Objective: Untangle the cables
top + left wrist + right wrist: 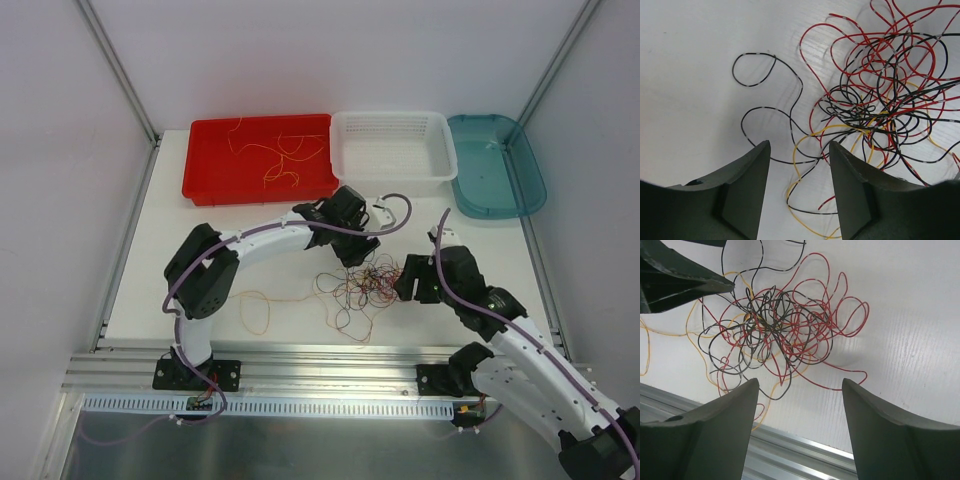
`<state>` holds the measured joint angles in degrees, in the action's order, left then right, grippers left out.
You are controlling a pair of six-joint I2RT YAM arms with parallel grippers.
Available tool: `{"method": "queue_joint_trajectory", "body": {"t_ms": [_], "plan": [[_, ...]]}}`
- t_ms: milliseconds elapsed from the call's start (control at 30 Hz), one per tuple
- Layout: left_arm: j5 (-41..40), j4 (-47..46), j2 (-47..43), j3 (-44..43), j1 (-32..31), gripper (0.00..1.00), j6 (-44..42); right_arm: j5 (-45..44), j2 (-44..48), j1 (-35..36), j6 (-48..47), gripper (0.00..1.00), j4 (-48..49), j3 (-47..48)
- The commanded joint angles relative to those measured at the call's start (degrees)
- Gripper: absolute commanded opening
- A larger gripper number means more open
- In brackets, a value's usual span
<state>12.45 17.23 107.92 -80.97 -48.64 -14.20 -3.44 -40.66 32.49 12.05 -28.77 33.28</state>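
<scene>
Cables point(875, 107): thin glossy loops, red, black, yellow, one clump.

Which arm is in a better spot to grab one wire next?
Probably the left. The left tool, open, straddles a loose yellow strand at the edge of the cables. The right tool, also open, faces the dense middle, where picking one looks harder.

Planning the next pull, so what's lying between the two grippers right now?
The tangled cables lie between the left gripper and the right gripper; the top view shows it.
</scene>
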Motion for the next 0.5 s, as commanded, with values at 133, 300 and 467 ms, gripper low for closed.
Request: {"method": "queue_joint_trajectory", "body": {"t_ms": [133,300,467], "plan": [[7.5,2.19,4.31,-4.28,0.48,0.48,-3.56,-2.45,3.57,-0.06,1.3,0.72,-2.34,-0.67],[9.26,2.8,6.86,-4.99,0.48,0.43,-3.12,-1.75,3.22,-0.06,1.74,0.72,-1.99,-0.67],[9.26,3.16,7.13,-4.55,0.57,0.21,-2.77,-1.3,2.26,-0.15,2.45,0.73,-1.11,-1.11]]}}
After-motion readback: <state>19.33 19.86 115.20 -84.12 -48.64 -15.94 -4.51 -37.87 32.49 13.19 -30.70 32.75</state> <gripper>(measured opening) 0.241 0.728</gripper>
